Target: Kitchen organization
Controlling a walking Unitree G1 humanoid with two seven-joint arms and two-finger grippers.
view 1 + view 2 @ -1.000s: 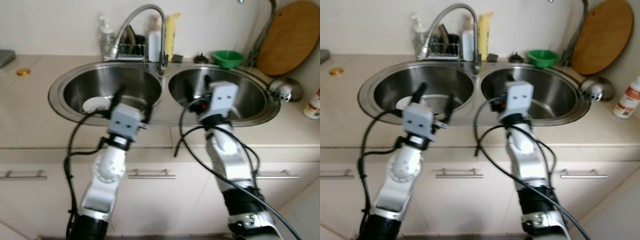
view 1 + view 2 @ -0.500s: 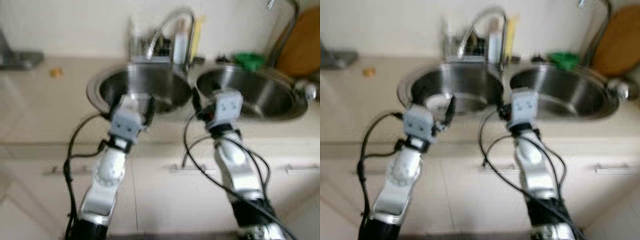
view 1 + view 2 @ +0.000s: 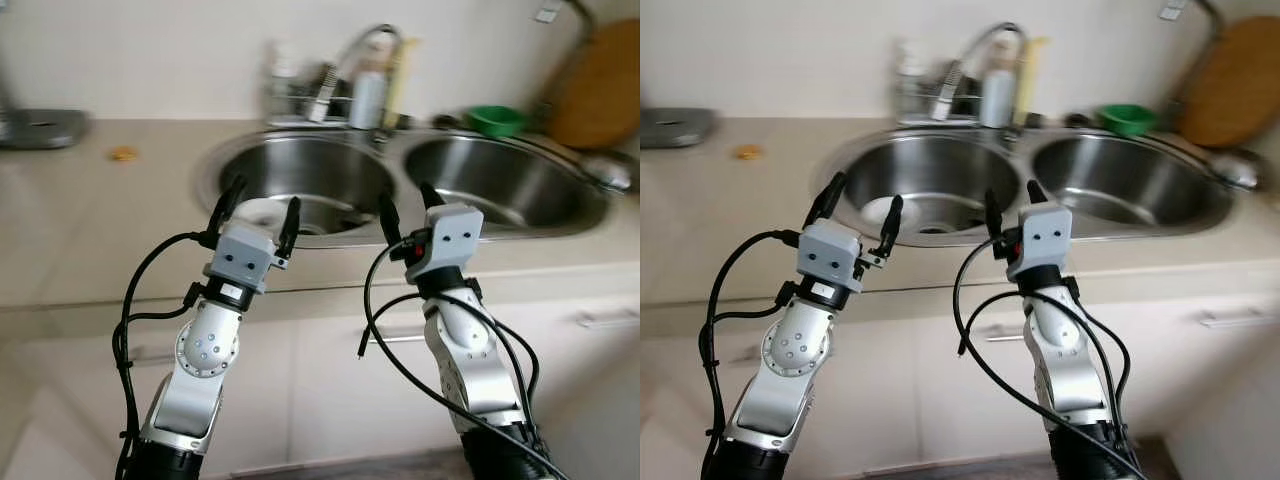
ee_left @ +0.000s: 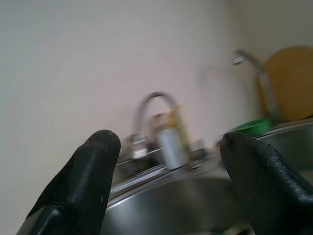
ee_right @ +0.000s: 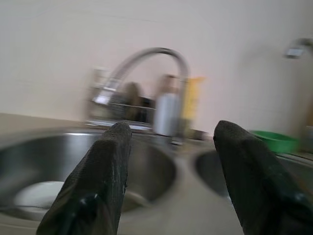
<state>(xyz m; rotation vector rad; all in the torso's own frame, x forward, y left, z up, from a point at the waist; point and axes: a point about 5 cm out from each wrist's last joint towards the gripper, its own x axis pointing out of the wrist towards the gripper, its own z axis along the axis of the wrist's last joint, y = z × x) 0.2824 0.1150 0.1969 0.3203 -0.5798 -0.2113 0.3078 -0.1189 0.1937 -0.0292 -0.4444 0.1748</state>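
Observation:
A steel double sink (image 3: 400, 215) is set into the beige counter ahead of me. A white dish (image 3: 262, 211) lies in the left basin. My left gripper (image 3: 258, 203) is raised in front of the left basin, open and empty. My right gripper (image 3: 408, 203) is raised over the counter's front edge between the two basins, also open and empty. The faucet (image 3: 372, 52) arches behind the sink. In the right wrist view the white dish (image 5: 36, 195) lies low in the left basin beyond the fingers (image 5: 100, 176).
Bottles and a small rack (image 3: 300, 95) stand behind the sink. A green bowl (image 3: 493, 119) and a round wooden board (image 3: 598, 70) are at the back right. A small orange thing (image 3: 124, 154) lies on the left counter. Cabinet doors with a handle (image 3: 608, 319) are below.
The camera has swung left and back, so the sink sits further right and further off. Both grippers stay raised and open, now short of the basins rather than over them.

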